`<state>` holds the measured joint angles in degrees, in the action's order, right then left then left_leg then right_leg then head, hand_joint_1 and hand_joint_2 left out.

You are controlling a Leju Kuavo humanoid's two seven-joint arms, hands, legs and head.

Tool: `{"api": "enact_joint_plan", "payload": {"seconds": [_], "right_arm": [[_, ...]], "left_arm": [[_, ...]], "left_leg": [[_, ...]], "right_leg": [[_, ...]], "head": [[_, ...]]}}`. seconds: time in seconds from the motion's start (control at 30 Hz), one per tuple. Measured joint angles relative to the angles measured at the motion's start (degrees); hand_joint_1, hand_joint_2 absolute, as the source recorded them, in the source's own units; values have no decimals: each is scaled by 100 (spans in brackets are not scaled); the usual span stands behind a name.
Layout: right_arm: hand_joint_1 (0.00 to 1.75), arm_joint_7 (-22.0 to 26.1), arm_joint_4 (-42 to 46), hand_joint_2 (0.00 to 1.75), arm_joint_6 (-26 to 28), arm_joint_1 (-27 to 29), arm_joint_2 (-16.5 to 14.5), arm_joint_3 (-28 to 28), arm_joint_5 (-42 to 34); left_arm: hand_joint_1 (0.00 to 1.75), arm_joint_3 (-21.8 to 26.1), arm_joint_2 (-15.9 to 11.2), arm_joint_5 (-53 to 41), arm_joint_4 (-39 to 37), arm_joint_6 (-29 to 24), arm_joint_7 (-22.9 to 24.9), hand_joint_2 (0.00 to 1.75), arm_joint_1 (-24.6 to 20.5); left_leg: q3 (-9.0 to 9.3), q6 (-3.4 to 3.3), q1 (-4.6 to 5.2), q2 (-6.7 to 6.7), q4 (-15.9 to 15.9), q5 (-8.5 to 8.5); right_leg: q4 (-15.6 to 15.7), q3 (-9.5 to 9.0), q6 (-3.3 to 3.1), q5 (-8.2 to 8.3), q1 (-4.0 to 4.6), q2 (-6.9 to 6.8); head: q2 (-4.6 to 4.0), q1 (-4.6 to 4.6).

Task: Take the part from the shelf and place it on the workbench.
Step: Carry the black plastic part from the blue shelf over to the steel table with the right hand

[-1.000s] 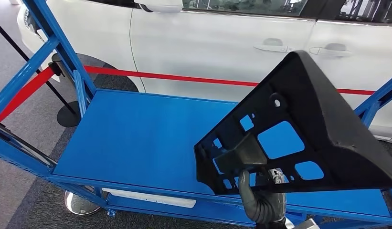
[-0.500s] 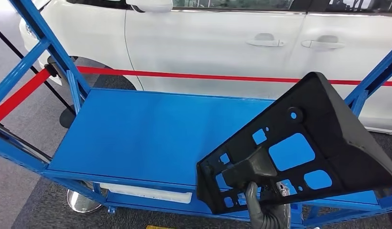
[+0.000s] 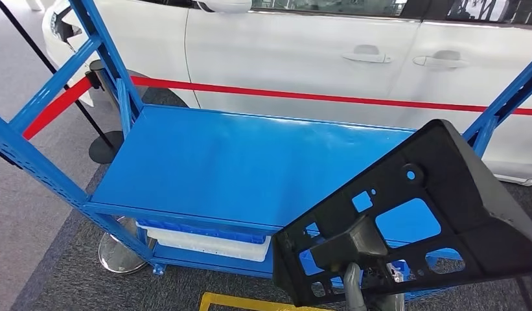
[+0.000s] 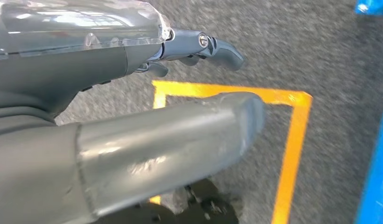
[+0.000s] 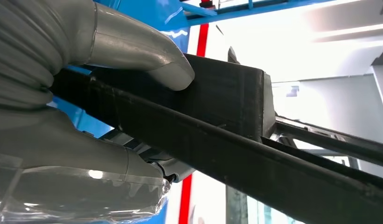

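Fingers of right hand: clamped on the lower edge of black part, thumb pressed against one face. Part held tilted in the air, in front of and above the blue shelf. Left hand: holds nothing, fingers extended over grey floor with yellow tape.

My right hand is gripping the part, a matt black plastic with a fine grain. My thumb is looking smooth, dull grey. The shelf is showing glossy blue painted metal; the floor is showing rough grey carpet.
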<state>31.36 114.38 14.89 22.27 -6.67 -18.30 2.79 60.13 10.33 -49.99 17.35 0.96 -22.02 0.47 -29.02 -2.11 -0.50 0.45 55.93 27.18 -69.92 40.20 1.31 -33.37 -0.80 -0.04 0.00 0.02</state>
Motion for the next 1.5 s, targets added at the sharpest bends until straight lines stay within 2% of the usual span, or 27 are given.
{"api": "enact_joint_plan", "payload": {"seconds": [0.03,0.1,0.17,0.23,0.27,0.37,0.43,0.5,0.53,0.57,0.6,0.67,0.73,0.8,0.87,0.9,0.93,1.0,1.03,1.07,1.13,1.2,1.27,1.3,1.4,1.43,1.5], "right_arm": [[175,1,-2,175,-3,3,0,7,-2],[175,2,-7,175,-15,9,0,20,-10],[175,3,-10,175,-26,9,0,35,-20],[175,8,-11,175,-33,5,-4,46,-33],[175,10,-11,175,-38,5,-9,52,-41],[175,13,-11,175,-51,24,-28,83,-54],[175,13,-11,175,-59,33,-48,101,-55],[175,13,-11,175,-67,35,-65,114,-55],[175,13,-11,175,-71,36,-68,120,-54],[175,12,-12,175,-75,37,-69,125,-51],[175,11,-13,175,-78,37,-72,131,-49],[175,11,-13,175,-79,38,-80,139,-44],[175,9,-12,175,-80,41,-93,144,-37],[175,6,-9,175,-82,43,-104,145,-25],[175,-1,-4,175,-84,51,-109,146,-15],[175,-3,-2,175,-83,56,-112,146,-13],[175,-5,1,175,-83,63,-112,147,-11],[175,-8,2,175,-80,68,-111,148,-8],[175,-10,2,175,-80,68,-111,149,-8],[175,-11,2,175,-79,69,-111,149,-8],[175,-13,2,175,-79,70,-111,149,-8],[175,-13,3,175,-76,66,-111,149,-5],[175,-16,5,175,-69,60,-113,150,5],[175,-21,6,175,-64,58,-113,151,13],[175,-53,5,175,-52,59,-114,156,33],[175,-63,4,175,-48,58,-117,157,37],[175,-74,4,175,-41,56,-125,158,40]], "left_arm": [[0,3,2,-2,4,4,1,0,1],[0,15,7,-11,9,16,3,0,2],[0,29,16,-22,17,25,4,0,0],[0,39,23,-26,34,31,5,0,-2],[0,46,26,-27,44,36,5,0,-2],[0,102,26,-37,61,54,5,0,9],[0,133,26,-43,63,68,9,0,20],[0,142,27,-58,64,82,12,0,20],[0,147,26,-71,64,88,14,0,18],[0,154,23,-84,65,91,14,0,16],[0,161,20,-93,66,96,14,0,15],[0,169,13,-102,67,104,14,0,9],[0,172,-3,-105,81,110,14,0,-6],[0,179,-15,-109,95,114,15,0,-11],[0,197,-12,-121,94,121,17,0,-6],[0,211,-11,-131,94,126,18,0,-9],[0,226,-10,-144,95,130,18,0,-12],[0,255,-10,-167,96,132,19,0,-18],[0,265,-10,-177,96,133,20,0,-17],[0,273,-10,-183,96,133,20,0,-16],[0,281,-8,-190,95,137,20,0,-16],[0,284,-5,-201,95,145,20,0,-16],[0,285,-2,-210,96,154,19,0,-16],[0,288,-2,-215,97,162,18,0,-16],[0,310,-4,-230,98,195,19,0,0],[0,317,-4,-237,98,203,20,0,10],[0,325,-2,-267,99,215,20,0,22]], "left_leg": [[-88,8,1,8,15,-58],[-267,39,-4,17,69,-160],[-439,90,-6,15,157,-228],[-555,157,4,9,250,-280],[-590,194,10,7,273,-317],[-661,307,-13,-1,326,-330],[-779,359,-35,-10,673,81],[-925,392,-37,-12,1350,632],[-954,399,-36,-12,1652,765],[-916,394,-34,-12,1816,755],[-790,375,-28,-12,1792,627],[-273,286,1,-15,1203,339],[291,182,44,-15,376,358],[485,121,87,-16,-2,433],[420,69,87,-6,-57,313],[369,34,73,4,-82,236],[301,-1,56,15,-108,151],[124,-43,49,29,-108,11],[31,-44,49,34,-95,-53],[-63,-36,48,38,-75,-114],[-270,0,37,40,-4,-224],[-475,55,29,34,115,-301],[-607,122,35,25,231,-361],[-646,159,40,23,259,-403],[-722,264,15,15,300,-434],[-772,294,2,11,411,-272],[-922,345,-18,5,927,298]], "right_leg": [[-288,18,20,-111,-7,-1],[-362,-192,44,61,-28,-3],[287,-764,41,300,-51,0],[1008,-1261,-5,239,-36,7],[1187,-1354,-43,176,-16,11],[1258,-1270,-197,253,-4,-12],[1272,-1159,-296,368,-11,-42],[1264,-1020,-344,482,20,-57],[1255,-941,-349,540,39,-62],[1241,-858,-352,597,57,-66],[1221,-772,-353,650,74,-67],[1175,-616,-346,748,100,-67],[1147,-533,-309,836,115,-71],[1159,-520,-240,924,98,-83],[1174,-500,-167,978,77,-80],[1129,-462,-133,890,73,-65],[992,-404,-101,679,68,-48],[418,-252,-46,65,40,-25],[66,-190,-20,-151,23,-24],[-210,-169,4,-207,6,-24],[-302,-351,42,72,-29,-24],[283,-875,53,335,-55,-23],[1015,-1372,4,220,-43,-11],[1222,-1483,-39,136,-24,-5],[1300,-1397,-198,202,-15,-20],[1306,-1338,-252,266,-23,-34],[1308,-1186,-324,400,-18,-57]], "head": [[0,3],[0,3],[0,3],[0,2],[0,1],[-1,2],[-1,-14],[-1,-36],[-1,-39],[0,-39],[-1,-40],[-1,-40],[0,-37],[-1,-51],[-1,-66],[-1,-62],[-1,-44],[-1,-20],[0,-16],[0,-15],[0,-14],[0,-13],[0,-13],[0,-14],[0,-10],[0,-15],[0,-41]]}}
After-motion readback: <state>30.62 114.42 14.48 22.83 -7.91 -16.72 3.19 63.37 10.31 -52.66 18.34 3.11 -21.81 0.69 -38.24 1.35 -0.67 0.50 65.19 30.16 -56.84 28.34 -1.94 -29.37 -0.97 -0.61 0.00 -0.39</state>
